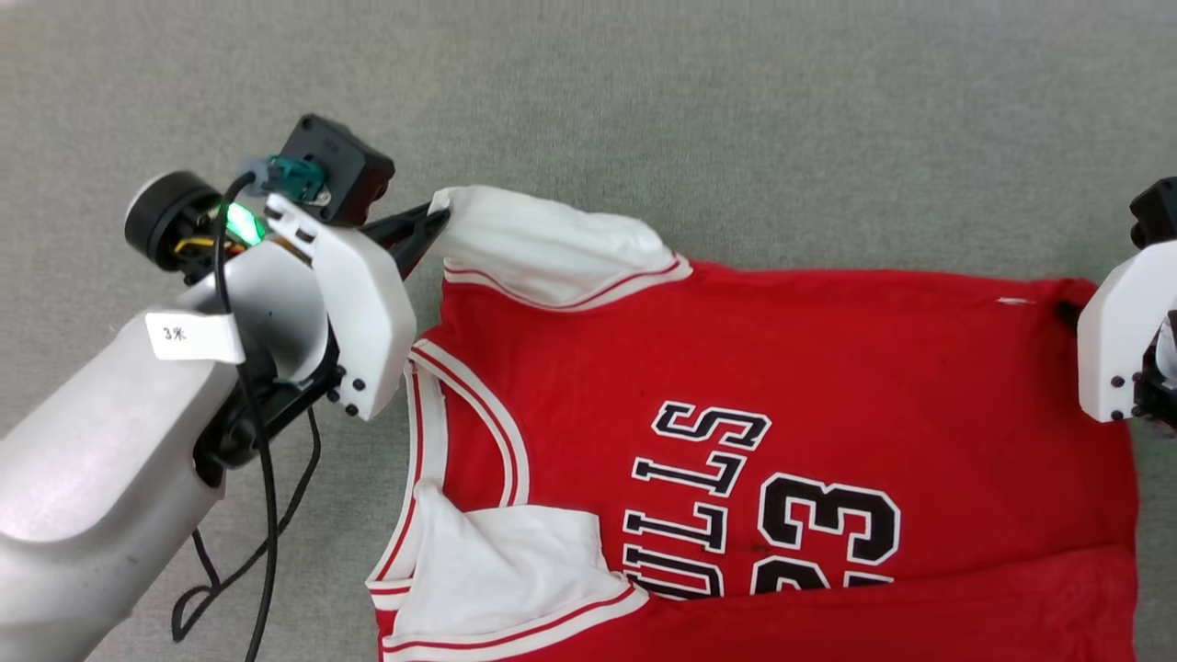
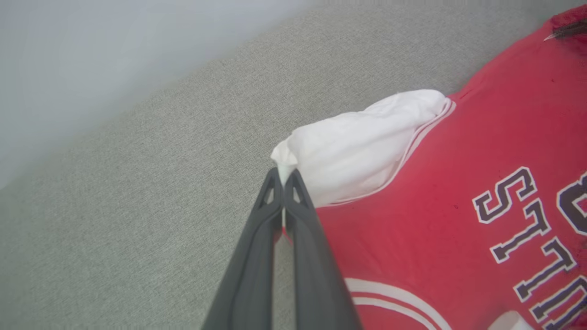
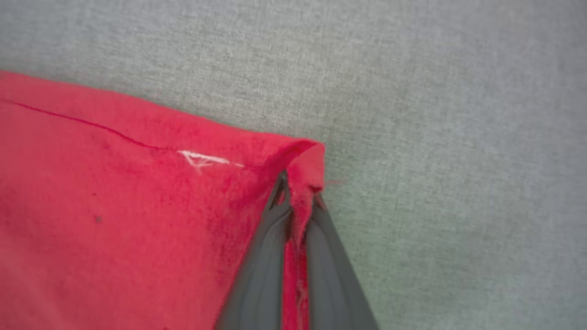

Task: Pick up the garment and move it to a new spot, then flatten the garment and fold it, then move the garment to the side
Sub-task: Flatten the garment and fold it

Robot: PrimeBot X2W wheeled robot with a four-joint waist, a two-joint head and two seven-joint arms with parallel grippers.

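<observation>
On the grey woven bench (image 1: 644, 110) the left pincer (image 2: 284, 174) gripped the garment's (image 1: 828, 349) sleeve (image 2: 357, 142), the right pincer (image 3: 299, 188) its corner (image 3: 307, 156).

Grey woven surface (image 1: 644, 110); pale blurred band (image 2: 69, 55) beyond.

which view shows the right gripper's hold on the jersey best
The right wrist view: the right gripper is seen close up, fingers pinched on a red corner of the jersey. The head view catches its white housing at the frame edge; the left wrist view, a tiny dark tip.
</observation>
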